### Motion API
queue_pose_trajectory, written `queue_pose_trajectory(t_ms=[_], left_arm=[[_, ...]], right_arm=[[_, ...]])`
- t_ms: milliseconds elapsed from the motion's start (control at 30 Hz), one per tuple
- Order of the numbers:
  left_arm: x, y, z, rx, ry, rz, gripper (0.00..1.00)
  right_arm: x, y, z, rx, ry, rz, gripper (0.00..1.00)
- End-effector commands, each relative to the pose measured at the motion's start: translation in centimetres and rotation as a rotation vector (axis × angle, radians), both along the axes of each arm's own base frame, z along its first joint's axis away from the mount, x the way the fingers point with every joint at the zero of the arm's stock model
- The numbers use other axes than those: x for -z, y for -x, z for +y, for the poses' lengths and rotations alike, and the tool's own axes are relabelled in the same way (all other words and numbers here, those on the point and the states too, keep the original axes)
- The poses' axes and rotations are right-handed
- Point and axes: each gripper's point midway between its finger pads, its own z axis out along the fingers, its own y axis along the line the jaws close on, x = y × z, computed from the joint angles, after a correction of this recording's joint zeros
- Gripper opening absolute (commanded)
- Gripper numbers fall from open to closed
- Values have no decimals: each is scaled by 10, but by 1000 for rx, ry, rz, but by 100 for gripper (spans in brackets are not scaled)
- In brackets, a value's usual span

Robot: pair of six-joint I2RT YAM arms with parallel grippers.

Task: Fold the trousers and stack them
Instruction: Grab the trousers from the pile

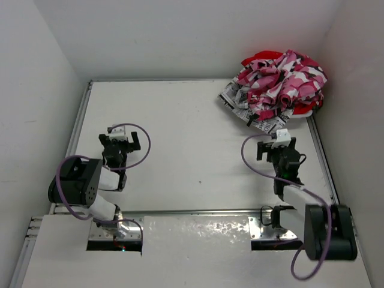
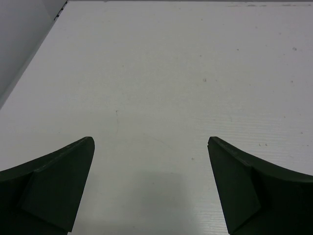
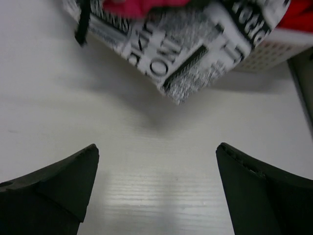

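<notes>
A heap of trousers lies at the table's far right corner. The pink camouflage pair [image 1: 282,81] is crumpled on top. The white newsprint-patterned pair [image 1: 240,105] lies under it and sticks out at the left and front. A bit of the red pair [image 1: 303,110] shows at the heap's right. My right gripper [image 1: 277,146] is open and empty, just short of the heap's near edge; the newsprint pair's corner [image 3: 188,58] hangs ahead of it. My left gripper [image 1: 122,141] is open and empty over bare table at the left.
White walls close the table at the back, left and right. A metal rail [image 1: 78,129] runs along the left edge. A white perforated basket edge [image 3: 274,54] shows beside the newsprint cloth in the right wrist view.
</notes>
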Motion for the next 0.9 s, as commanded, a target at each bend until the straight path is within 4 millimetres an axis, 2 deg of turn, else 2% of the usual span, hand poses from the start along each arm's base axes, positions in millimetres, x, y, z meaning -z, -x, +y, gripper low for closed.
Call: queue_pose_trajectory(t_ms=[0, 133, 167, 200, 233, 267, 300, 333, 367, 400, 433, 467, 500, 533, 567, 600, 633, 700, 733, 767, 867], left_arm=[[-23, -9, 0, 1, 8, -84, 100], [-29, -9, -5, 40, 5, -108, 100], [-47, -15, -9, 68, -10, -120, 100], [-47, -22, -15, 105, -28, -48, 100], [-61, -42, -37, 234, -34, 70, 100], [-82, -52, -44, 291, -73, 95, 100], [-90, -57, -50, 330, -75, 149, 100], [-117, -66, -56, 375, -92, 177, 100], [-127, -70, -53, 390, -175, 178, 100], [-134, -70, -51, 385, -220, 182, 100], [-145, -73, -37, 313, -278, 191, 100], [-153, -74, -30, 283, -345, 189, 100], [-158, -74, -24, 250, -364, 189, 100], [-164, -73, -13, 187, -380, 205, 100], [-170, -70, -12, 182, -388, 198, 100], [-167, -65, -13, 192, -388, 221, 100], [-163, -60, -17, 213, -380, 237, 100], [-163, -49, -27, 258, -367, 236, 100], [-151, -42, -34, 300, -356, 269, 100], [-149, -38, -40, 335, -348, 272, 100], [-136, -31, -46, 363, -312, 303, 100]], right_arm=[[-63, -14, 14, -69, -41, -78, 99], [-153, -22, 20, -61, -143, -131, 99], [-198, -24, 18, -41, -163, -149, 99], [-206, -32, 15, -16, -178, -100, 96], [-255, -33, 12, -5, -179, -91, 85], [-274, -39, 11, 3, -183, -63, 76], [-254, -64, 7, 31, -204, 74, 62], [-298, -67, 0, 68, -219, 89, 41], [-307, -79, -5, 91, -240, 119, 38], [-308, -93, -7, 112, -278, 160, 42], [-284, -125, -12, 123, -302, 248, 56], [-313, -136, -13, 122, -308, 202, 81], [-310, -149, -15, 143, -339, 210, 87], [-287, -173, -20, 165, -358, 255, 92], [-297, -185, -22, 170, -376, 221, 94], [-291, -196, -24, 185, -406, 220, 94], [-279, -215, -24, 184, -417, 216, 93], [-263, -231, -19, 180, -478, 222, 91], [-256, -240, -17, 173, -500, 220, 91], [-237, -248, -15, 178, -517, 256, 94], [-199, -256, -18, 246, -485, 323, 95]])
